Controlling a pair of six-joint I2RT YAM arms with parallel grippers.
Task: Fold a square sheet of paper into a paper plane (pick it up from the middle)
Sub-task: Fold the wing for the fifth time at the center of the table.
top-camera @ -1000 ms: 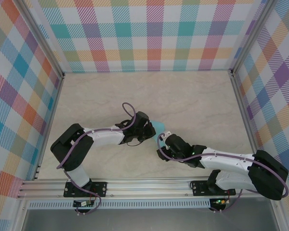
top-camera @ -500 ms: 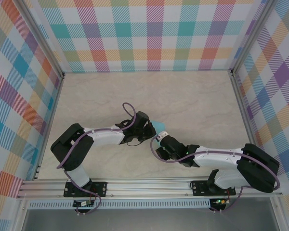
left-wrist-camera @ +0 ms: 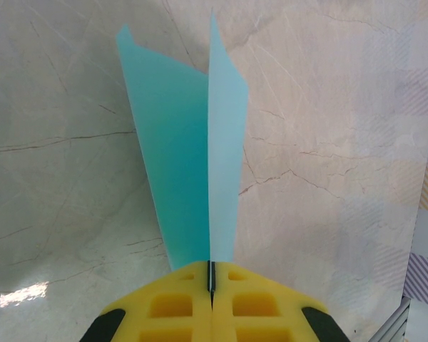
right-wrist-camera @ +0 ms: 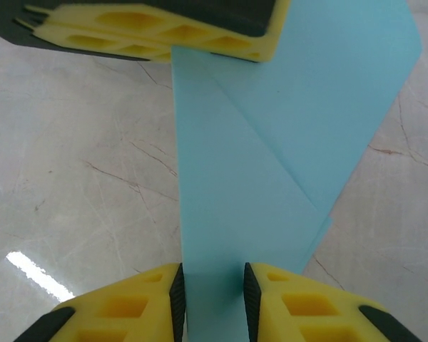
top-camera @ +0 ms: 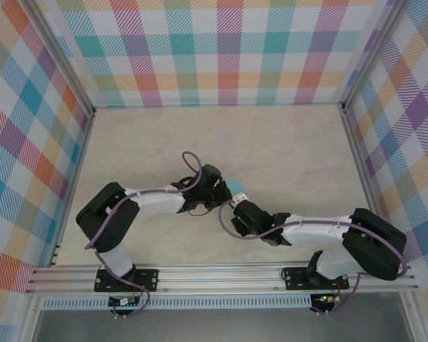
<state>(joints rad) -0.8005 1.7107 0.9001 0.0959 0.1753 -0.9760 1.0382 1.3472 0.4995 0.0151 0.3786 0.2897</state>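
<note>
- Between the two grippers, near the middle of the table, is the teal paper sheet. It is already creased, and two flaps stand up from a fold.
- It could tear. That may happen if both grippers pull apart while each has a tight hold on the thin sheet.
- It could crumple or get a wrong crease. The right fingers sit at the two side edges of a strip, so a squeeze there might buckle the strip and not fold it flat.
- It could slip out. The left gripper pinches only a small bit at the fold, so a hard tug from the right might drag the sheet free.
- The yellow fingers of the two grippers are near each other, so they could bump.
- The left gripper is clenched tight on the fold of the paper sheet.
- The right gripper has its jaws part way apart with the paper strip between them. I cannot tell if they press on its edges yet.
- The left arm bends out to the left and then reaches right toward the middle.
- The right arm lies low and stretches from the near right toward the left, and its wrist sits just near of the left gripper.
</note>
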